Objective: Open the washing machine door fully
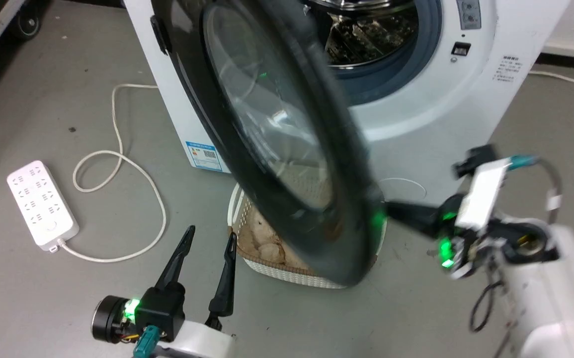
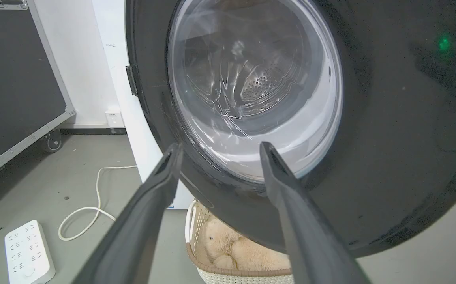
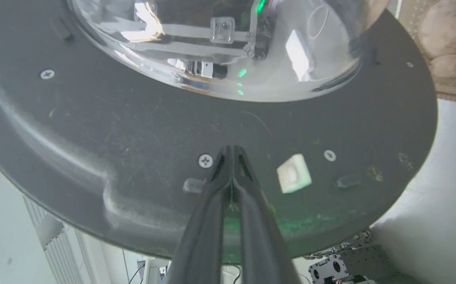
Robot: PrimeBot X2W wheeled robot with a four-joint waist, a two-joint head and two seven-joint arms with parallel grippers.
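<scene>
The washing machine door (image 1: 277, 124), a big glossy black disc with a clear glass bowl (image 3: 220, 47), stands partly swung out from the white washing machine (image 1: 416, 114), hinged on its left side. The steel drum hole (image 1: 371, 35) shows behind it. My right gripper (image 1: 390, 206) is shut, and its tips (image 3: 231, 149) touch the door's inner black face just below the bowl. My left gripper (image 1: 211, 232) is open, low in front of the door's outer face (image 2: 389, 138), apart from it and holding nothing.
A cream perforated basket (image 1: 287, 276) with a plush toy (image 2: 228, 244) sits on the floor under the door's lower edge. A white power strip (image 1: 42, 203) and its looping cable (image 1: 118, 164) lie at left. A black wheeled case (image 2: 14, 79) stands far left.
</scene>
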